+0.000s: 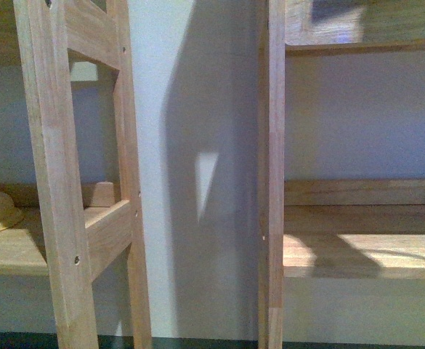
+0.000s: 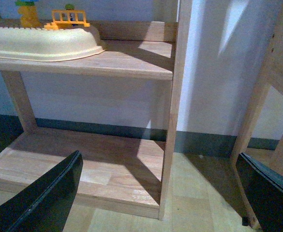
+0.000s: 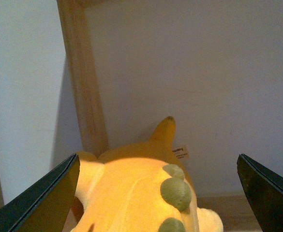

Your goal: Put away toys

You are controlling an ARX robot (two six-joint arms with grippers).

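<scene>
1. Plush fills the lower part of the right wrist view: an orange-yellow soft plump toy animal (image 3: 141,193) with rounded olive-green bumps (image 3: 176,191) in a row along its back.
2. A small pointed tail tip rises from the toy towards the pale wall (image 3: 204,72), and a white sewn-in label (image 3: 181,152) sticks out beside it.
3. The toy lies on a light wooden shelf board (image 3: 228,212), just beside an upright wooden post (image 3: 85,87).
4. The right pincer (image 3: 156,193) is spread wide, its two dark fingers standing on either side of the toy and apart from it, so it grips nothing.
5. The left pincer (image 2: 160,193) is likewise released, its dark fingers far apart with nothing between them, above the pale floor and the lowest board of a wooden rack (image 2: 83,164).
6. On the rack's upper board sits a cream shallow plastic tray (image 2: 44,41), with a yellow-orange toy fence (image 2: 69,18) on top of it.
7. The front view shows two light wooden shelf frames (image 1: 59,182) against the wall, the right one's board (image 1: 365,247) sunlit; neither arm appears there.
</scene>
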